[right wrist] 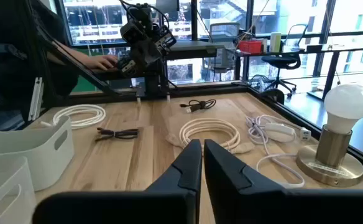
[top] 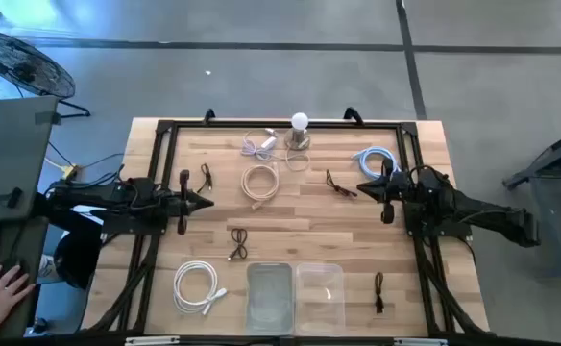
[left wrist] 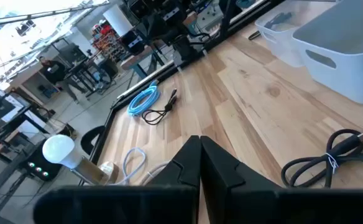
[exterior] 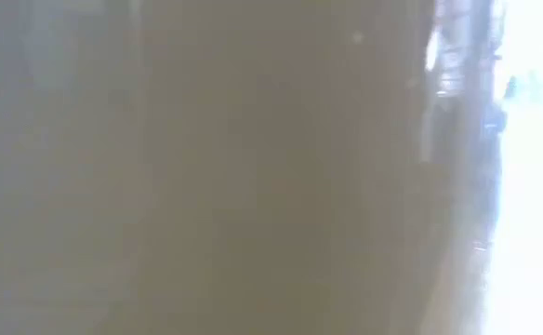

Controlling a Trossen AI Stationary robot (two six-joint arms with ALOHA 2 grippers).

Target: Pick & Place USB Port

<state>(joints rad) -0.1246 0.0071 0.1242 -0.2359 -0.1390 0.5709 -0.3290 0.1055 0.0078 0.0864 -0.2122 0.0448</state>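
Resting closed and empty, left gripper (top: 207, 202), right gripper (top: 362, 186), wood-plank table (top: 290, 216), coiled white cable (top: 197, 286), translucent rounded bins (top: 295, 296)

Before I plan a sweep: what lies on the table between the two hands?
High view: a coiled beige cable and small black cable between left hand and right hand.

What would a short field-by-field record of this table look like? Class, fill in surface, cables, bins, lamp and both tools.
surface: wooden table in a black frame
cables: white coil at front left; beige coil mid-table; blue coil by the right arm; several small black bundles scattered about
bins: two clear bins side by side at the front edge
lamp: bulb on a metal base at the far edge
left tool: shut, empty
right tool: shut, empty
low view: blurred, shows nothing
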